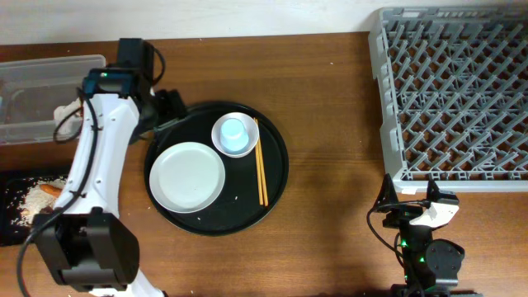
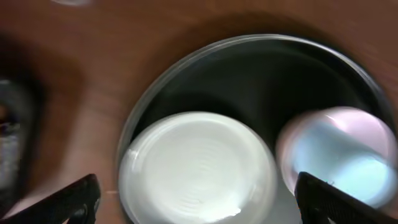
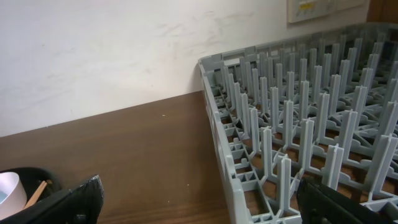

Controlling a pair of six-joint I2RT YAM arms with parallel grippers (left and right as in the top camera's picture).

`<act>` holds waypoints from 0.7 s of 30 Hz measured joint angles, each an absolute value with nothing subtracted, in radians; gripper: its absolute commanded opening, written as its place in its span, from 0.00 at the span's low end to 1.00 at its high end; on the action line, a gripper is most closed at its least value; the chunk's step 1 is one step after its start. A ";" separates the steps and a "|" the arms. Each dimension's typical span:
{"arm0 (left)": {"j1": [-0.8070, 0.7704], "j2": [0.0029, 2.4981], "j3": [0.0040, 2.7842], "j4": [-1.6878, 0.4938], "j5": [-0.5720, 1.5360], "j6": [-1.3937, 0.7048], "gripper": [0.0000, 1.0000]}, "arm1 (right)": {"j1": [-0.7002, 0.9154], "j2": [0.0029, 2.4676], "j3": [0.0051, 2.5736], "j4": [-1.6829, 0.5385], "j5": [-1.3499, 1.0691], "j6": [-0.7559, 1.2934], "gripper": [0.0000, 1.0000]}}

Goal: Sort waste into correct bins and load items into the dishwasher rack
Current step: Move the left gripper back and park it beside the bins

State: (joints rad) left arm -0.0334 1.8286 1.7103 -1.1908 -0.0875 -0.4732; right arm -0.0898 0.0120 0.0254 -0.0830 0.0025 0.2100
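Note:
A round white plate point(image 1: 188, 176) lies on a round black tray point(image 1: 276, 177). Beside it a small white bowl point(image 1: 223, 144) holds a pale blue cup point(image 1: 235, 130), and wooden chopsticks point(image 1: 260, 161) lie to the right of them. My left gripper point(image 1: 172, 111) hangs open over the tray's upper left edge. In the left wrist view the plate point(image 2: 196, 165) sits between the spread fingers point(image 2: 68, 202) of that gripper point(image 2: 199, 205), with the bowl point(image 2: 339, 155) to the right, all blurred. My right gripper point(image 1: 410, 191) is open and empty next to the grey dishwasher rack point(image 1: 454, 91).
A clear plastic tub point(image 1: 49, 64) at the far left holds crumpled white tissue point(image 1: 68, 115). Below it a shallow black bin point(image 1: 12, 183) holds pale rice scraps point(image 1: 35, 200) and an orange carrot point(image 1: 51, 190). The right wrist view shows the rack's corner point(image 3: 214, 68) and bare wood.

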 measured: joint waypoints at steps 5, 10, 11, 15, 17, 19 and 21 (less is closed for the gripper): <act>0.122 1.829 1.710 -1.275 -0.199 -0.532 0.99 | -0.090 0.012 0.025 -0.083 0.002 0.210 0.98; 0.263 1.829 1.710 -1.300 -0.170 -0.624 0.99 | -0.090 0.012 0.025 -0.083 0.003 0.210 0.98; 0.274 1.829 1.710 -1.305 -0.168 -0.628 0.99 | -0.090 0.012 0.025 -0.083 0.003 0.211 0.98; 0.276 1.829 1.710 -1.313 -0.161 -0.634 0.99 | -0.090 0.012 0.025 -0.059 -0.141 0.316 0.98; 0.276 1.829 1.710 -1.313 -0.160 -0.634 0.99 | -0.090 0.012 0.025 -0.047 -0.391 0.475 0.98; 0.276 1.829 1.710 -1.313 -0.158 -0.634 0.99 | -0.090 0.012 0.025 -0.041 -0.657 0.582 0.98; 0.276 1.829 1.710 -1.313 -0.157 -0.634 0.99 | -0.090 0.012 0.022 0.006 -0.781 0.692 0.98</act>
State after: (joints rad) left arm 0.2764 1.8286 1.7103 -1.3128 -0.1574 -0.6342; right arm -0.0898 0.0120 0.0223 0.0055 -0.7807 0.6918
